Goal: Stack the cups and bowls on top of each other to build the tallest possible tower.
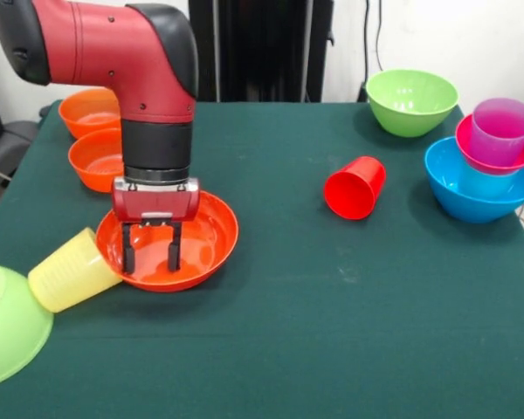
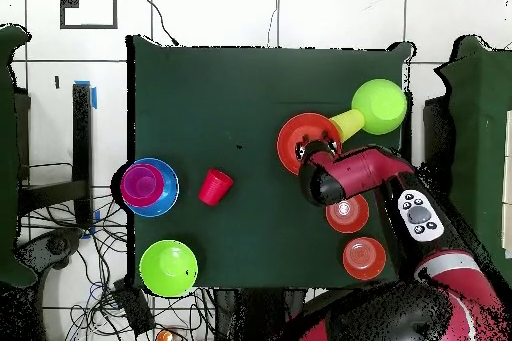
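The red and black arm descends over the wide orange bowl [image 1: 168,243], which sits upright on the green table [image 1: 332,332] toward one side edge. The gripper [image 1: 149,253] hangs inside the bowl with its two dark fingers [image 1: 128,251] pointing down, fully open and holding nothing; whether the tips touch the bowl's floor cannot be told.

The yellow cup [image 1: 72,271] lies on its side, its open end against the wide orange bowl's rim and its base end against a large lime green bowl [image 1: 9,321] that is upside down at the table's corner, partly beyond the table edge in the front view. Two small orange bowls [image 1: 89,111] [image 1: 96,159] stand upright, one just beside the other, along the same side edge toward the opposite corner; the arm partly covers them from overhead.

The red cup [image 1: 355,187] lies on its side near the middle of the table, mouth facing the front camera, apart from everything else.

Near the other side edge stands a stack: a large blue bowl [image 1: 480,190] at the bottom, a light blue cup [image 1: 487,182] showing inside it, a small magenta bowl [image 1: 499,147] above, and a purple cup [image 1: 502,129] upright on top. A second large lime green bowl [image 1: 411,101] stands upright at the corner just beside this stack.
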Available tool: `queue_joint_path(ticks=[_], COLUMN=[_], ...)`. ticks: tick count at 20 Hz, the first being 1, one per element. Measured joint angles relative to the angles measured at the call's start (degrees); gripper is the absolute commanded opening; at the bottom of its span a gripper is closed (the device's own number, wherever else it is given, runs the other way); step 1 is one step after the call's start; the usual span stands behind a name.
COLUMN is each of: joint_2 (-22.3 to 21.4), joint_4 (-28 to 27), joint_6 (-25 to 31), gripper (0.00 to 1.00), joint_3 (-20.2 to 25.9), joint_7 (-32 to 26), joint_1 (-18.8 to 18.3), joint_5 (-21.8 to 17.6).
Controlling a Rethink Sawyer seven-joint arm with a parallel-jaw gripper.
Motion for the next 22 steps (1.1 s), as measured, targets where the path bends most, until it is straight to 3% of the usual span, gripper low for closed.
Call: queue_joint_path(ticks=[10, 17, 22], joint_2=[0.2, 0.8, 1.2], joint_4=[-2.3, -5.0, -6.3], joint_6=[4.8, 13.0, 16.1], gripper=[1.0, 1.0, 1.0], joint_3=[0.8, 2.1, 2.3], joint_7=[-6.2, -15.8, -18.4], joint_1=[-0.5, -0.9, -0.8], joint_5=[1.7, 7.0, 9.0])
